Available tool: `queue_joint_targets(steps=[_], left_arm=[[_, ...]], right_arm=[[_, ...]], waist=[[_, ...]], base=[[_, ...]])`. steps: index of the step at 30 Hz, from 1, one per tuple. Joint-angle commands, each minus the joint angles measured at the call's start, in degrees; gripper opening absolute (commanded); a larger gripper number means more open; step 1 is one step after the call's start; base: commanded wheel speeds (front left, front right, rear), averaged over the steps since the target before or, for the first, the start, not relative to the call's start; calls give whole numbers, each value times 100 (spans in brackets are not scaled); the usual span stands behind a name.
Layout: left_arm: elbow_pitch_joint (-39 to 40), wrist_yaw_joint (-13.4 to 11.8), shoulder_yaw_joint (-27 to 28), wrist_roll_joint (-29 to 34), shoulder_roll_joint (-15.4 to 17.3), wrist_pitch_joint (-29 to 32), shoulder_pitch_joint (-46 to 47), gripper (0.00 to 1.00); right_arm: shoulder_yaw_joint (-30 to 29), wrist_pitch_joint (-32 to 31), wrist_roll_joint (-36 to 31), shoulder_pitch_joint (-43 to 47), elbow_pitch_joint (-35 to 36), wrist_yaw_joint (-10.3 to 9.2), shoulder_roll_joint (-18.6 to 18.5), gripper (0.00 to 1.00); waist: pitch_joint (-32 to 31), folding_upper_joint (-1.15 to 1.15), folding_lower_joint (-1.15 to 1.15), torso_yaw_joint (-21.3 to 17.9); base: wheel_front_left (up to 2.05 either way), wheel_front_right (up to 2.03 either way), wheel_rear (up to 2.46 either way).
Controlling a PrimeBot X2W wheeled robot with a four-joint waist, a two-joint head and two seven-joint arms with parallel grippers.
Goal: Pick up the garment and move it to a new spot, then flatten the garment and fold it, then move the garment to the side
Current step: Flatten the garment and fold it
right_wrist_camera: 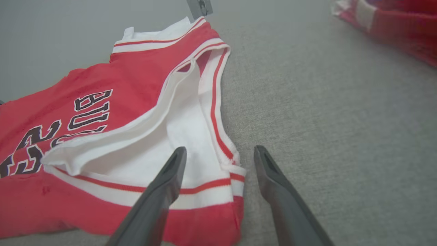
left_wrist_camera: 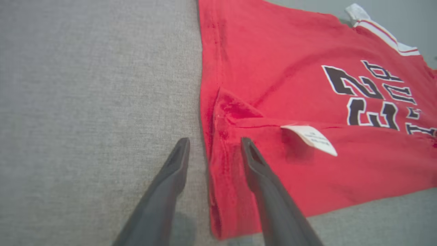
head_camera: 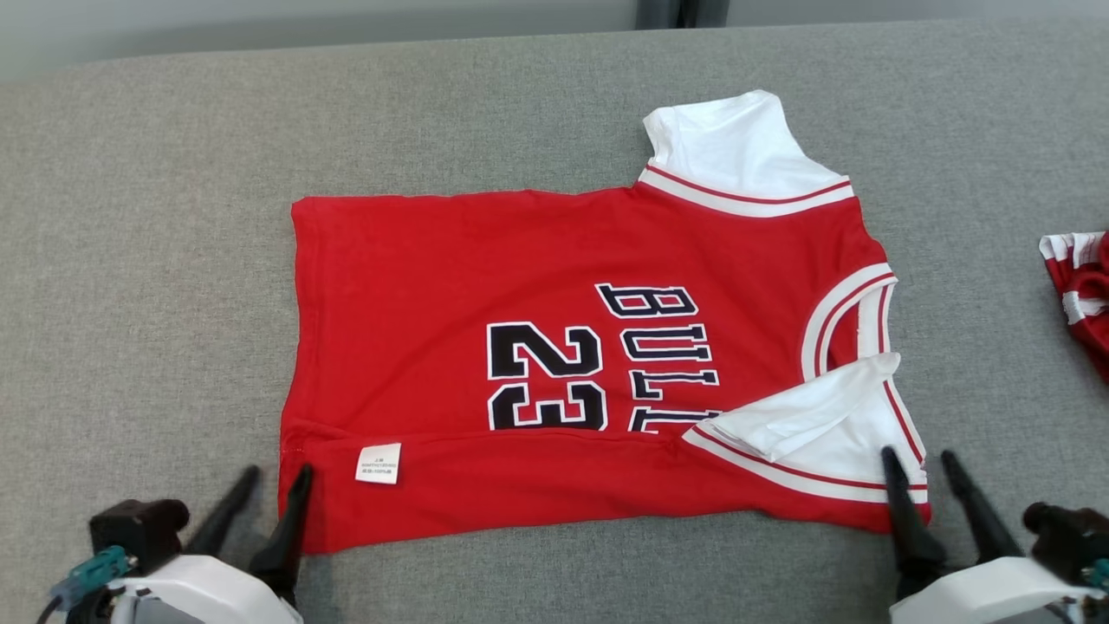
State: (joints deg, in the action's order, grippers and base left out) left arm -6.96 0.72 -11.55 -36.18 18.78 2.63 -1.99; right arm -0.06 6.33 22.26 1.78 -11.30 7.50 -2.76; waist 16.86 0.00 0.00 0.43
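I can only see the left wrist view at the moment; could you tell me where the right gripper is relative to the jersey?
Observer: The right gripper is at the near right corner of the jersey. Its jaws are open, one over the sleeve trim and the other over the table.
Operator: Thank you. How does that sleeve lie?
Observer: The white sleeve is folded inward over the red front and reaches the lettering.
Operator: Is anything else lying on that side?
Observer: Yes, a second red and white garment lies crumpled further right, apart from the jersey.
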Motion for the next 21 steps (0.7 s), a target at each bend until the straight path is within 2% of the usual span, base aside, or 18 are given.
queue_joint_targets(steps=[1,6,10,16,21], left_arm=[[46,-38,41,46,10,-75,73,100],[547,-375,245,294,-175,-763,281,100],[701,-441,348,471,-215,-1248,532,100],[621,-497,214,822,-99,-1367,831,100],[587,-571,106,952,-96,-1326,892,100]], right_arm=[[-48,63,-78,-9,68,-2,-34,100],[-492,252,-589,-216,905,-1,-30,100],[-641,187,-805,-396,1528,-2,-27,100],[-661,-109,-1154,-588,1946,-2,-28,100],[-668,-278,-1149,-538,2039,-2,-29,100]], waist=[[-14,0,0,-7],[-143,0,0,-33],[-233,0,0,-14],[-360,0,0,22],[-393,0,0,65]], base=[[0,0,0],[0,0,0],[0,0,0],[0,0,0],[0,0,0]])
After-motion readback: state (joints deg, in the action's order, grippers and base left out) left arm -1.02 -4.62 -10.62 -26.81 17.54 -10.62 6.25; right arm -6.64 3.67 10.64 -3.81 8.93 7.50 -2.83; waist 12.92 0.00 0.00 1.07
